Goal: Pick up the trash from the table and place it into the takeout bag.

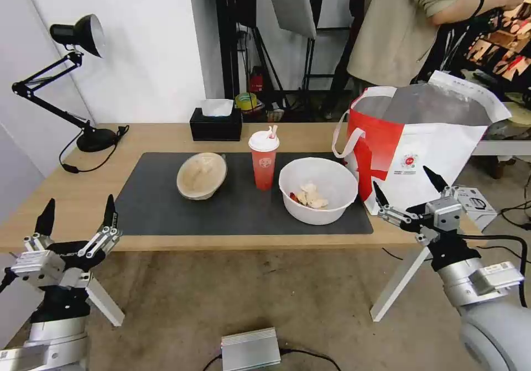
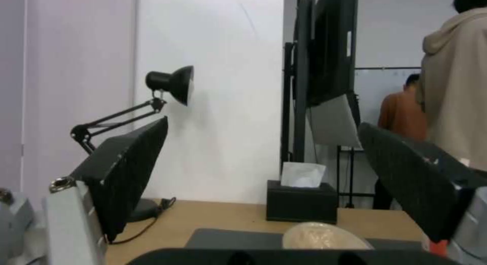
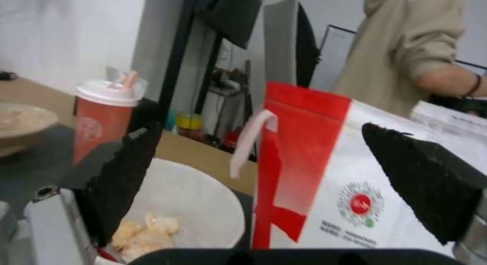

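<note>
Meanwhile both end effectors, left (image 1: pixel 77 216) and right (image 1: pixel 408 187), hang open, seemingly just short of the table (image 1: pixel 166 136)

Light-wood table (image 1: pixel 166 136) carries a matt grey mat (image 1: pixel 243 210); bag (image 1: pixel 420 155) lining foil.

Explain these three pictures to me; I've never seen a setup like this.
A two-armed wheeled robot faces a long light-wood table. One picture looks down from its head; the other two come from cameras on its wrists. The left gripper and right gripper hang open at the near edge, holding nothing. On the dark grey mat sit a tan paper bowl, a red drink cup with white lid and straw and a wide white bowl with food scraps. A big white takeout bag with a red side panel stands beside them.
</note>
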